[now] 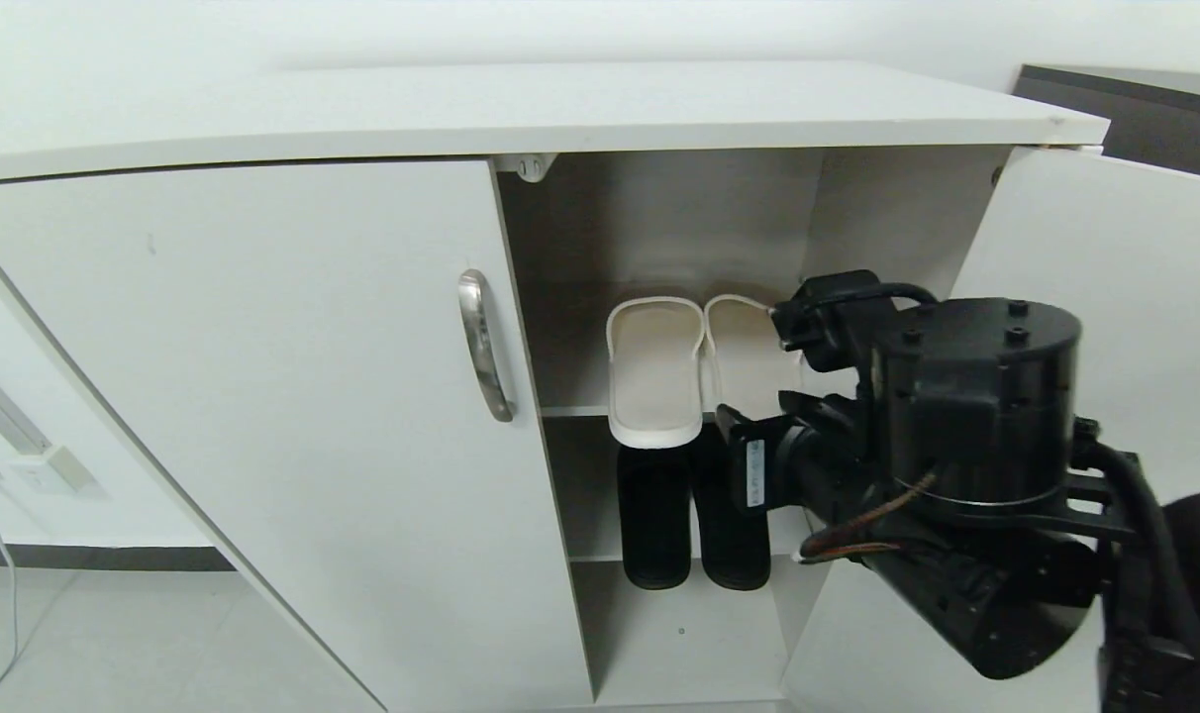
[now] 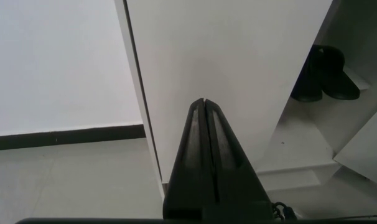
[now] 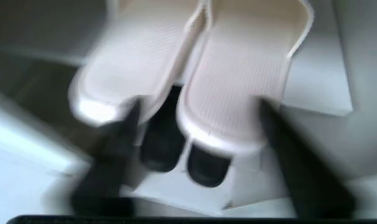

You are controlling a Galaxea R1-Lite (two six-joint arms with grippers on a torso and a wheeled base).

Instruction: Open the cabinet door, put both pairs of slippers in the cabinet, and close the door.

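White wall and pale floor frame the white cabinet [image 1: 560,109] you are working at. Its left door [image 1: 263,396] is shut, with a curved metal handle [image 1: 485,347] near its inner edge, and its right door [image 1: 1105,297] is swung open. You can see 2 pairs already inside: the white slippers [image 1: 656,371] lie side by side on the upper shelf, heels overhanging its front edge, and the black slippers [image 1: 694,525] sit on the shelf directly below them. Your right arm [image 1: 966,416] is in front of the opening, between the slippers and the open door. The right gripper [image 3: 198,112] has its fingers [image 3: 123,134] spread wide, facing the white pair's heels, though blur hides any contact. Your left gripper [image 2: 204,109] is pressed together on nothing, low down and aimed at the shut door's lower part.
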